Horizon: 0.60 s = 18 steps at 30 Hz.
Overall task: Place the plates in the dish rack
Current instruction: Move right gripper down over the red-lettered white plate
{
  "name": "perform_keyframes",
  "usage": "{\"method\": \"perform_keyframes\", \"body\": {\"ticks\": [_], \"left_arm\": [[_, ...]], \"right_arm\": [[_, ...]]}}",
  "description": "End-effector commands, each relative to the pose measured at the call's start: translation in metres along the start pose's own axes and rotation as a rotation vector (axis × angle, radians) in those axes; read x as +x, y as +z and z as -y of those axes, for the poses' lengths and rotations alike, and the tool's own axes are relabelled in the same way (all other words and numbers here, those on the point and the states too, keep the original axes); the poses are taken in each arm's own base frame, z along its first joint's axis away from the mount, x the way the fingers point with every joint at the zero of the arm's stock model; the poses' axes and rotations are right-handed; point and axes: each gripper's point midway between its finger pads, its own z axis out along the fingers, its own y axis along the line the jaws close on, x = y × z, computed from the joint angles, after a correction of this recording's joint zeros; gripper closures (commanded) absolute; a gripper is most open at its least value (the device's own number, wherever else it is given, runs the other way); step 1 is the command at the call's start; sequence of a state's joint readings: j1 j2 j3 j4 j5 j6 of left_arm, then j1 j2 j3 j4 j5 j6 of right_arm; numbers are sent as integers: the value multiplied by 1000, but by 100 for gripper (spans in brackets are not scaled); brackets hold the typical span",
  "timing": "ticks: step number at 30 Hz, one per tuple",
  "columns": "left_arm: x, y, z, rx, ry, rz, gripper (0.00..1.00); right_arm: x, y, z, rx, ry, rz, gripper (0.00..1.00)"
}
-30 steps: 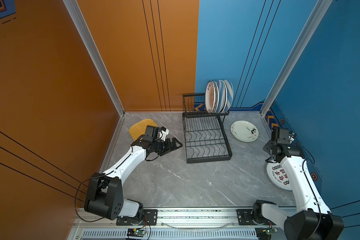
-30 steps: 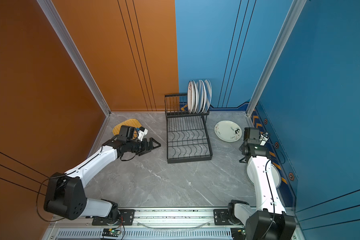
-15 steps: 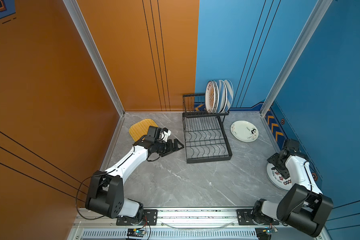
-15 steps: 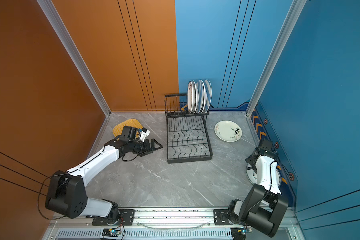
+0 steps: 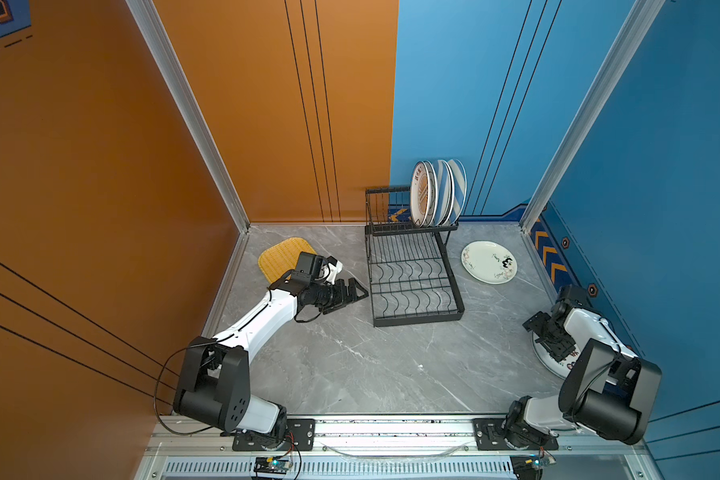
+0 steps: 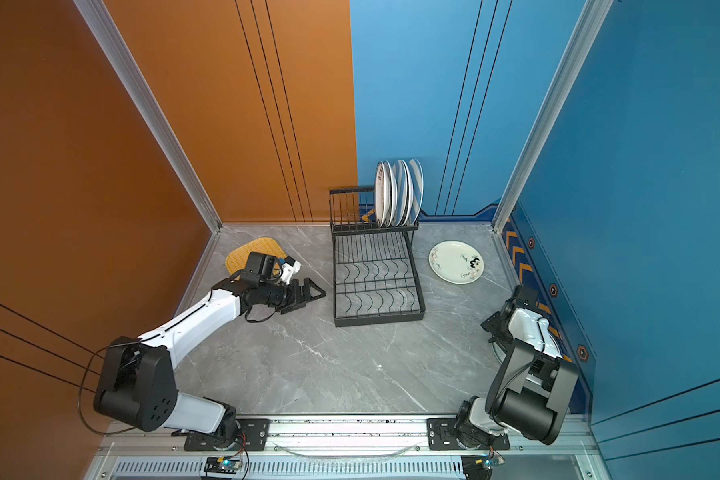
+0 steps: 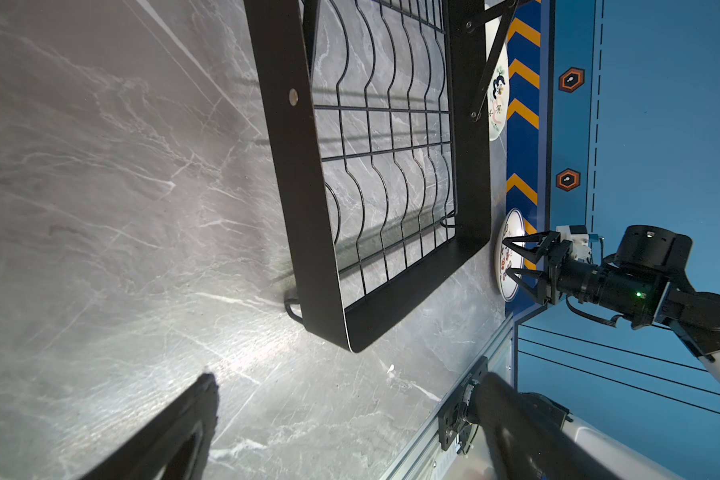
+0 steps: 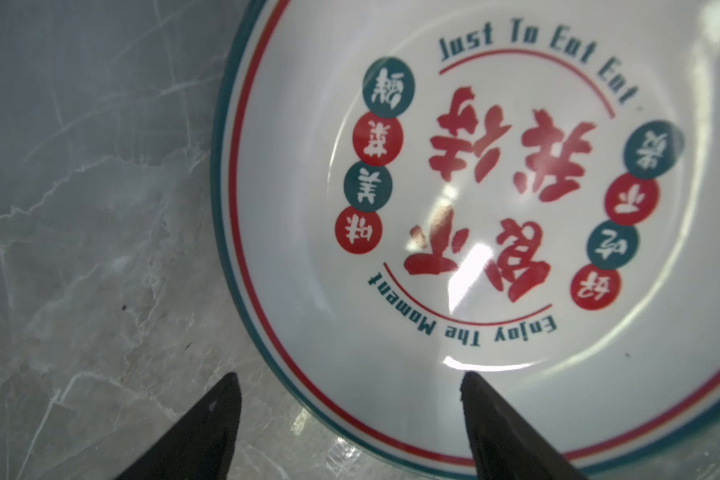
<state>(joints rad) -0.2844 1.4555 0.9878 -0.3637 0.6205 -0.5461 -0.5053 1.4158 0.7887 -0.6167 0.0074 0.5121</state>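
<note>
Both top views are bright, evenly lit and sharp, with soft shadows on the table (image 5: 350, 365) beside the dish rack (image 5: 416, 321). In the right wrist view white glare sits on the red-character plate (image 8: 495, 208), and the fingertips (image 8: 208, 432) of the right claw (image 8: 348, 376) are blurred.

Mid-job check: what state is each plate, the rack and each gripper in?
dish rack: upper shelf loaded, lower base empty.
racked plates: standing on edge, upper shelf.
yellow woven plate: flat on table, partly behind left arm.
floral plate: flat on table, untouched.
red-character plate: flat on table, not gripped.
left gripper: open, empty.
right gripper: open, fingers straddling red-character plate's rim.
</note>
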Motion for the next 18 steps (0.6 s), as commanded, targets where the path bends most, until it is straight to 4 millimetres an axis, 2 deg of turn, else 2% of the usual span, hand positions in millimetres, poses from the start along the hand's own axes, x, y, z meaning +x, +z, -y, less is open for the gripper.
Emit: {"method": "perform_keyframes", "body": {"ticks": [1,6,10,18], "left_arm": [[-5,1,7,7,14,2,2],[-6,1,8,5,12,4,2],[-6,3,6,2,7,-2,2],[-5,7,3,1,0,-15,2]], "right_arm": [[4,5,-4,-26,-25,-15,17],[0,-4,6,-25,5,29,18],[-1,-4,13,-38,27,19,18],[0,3,-7,-131,3,-7,20]]}}
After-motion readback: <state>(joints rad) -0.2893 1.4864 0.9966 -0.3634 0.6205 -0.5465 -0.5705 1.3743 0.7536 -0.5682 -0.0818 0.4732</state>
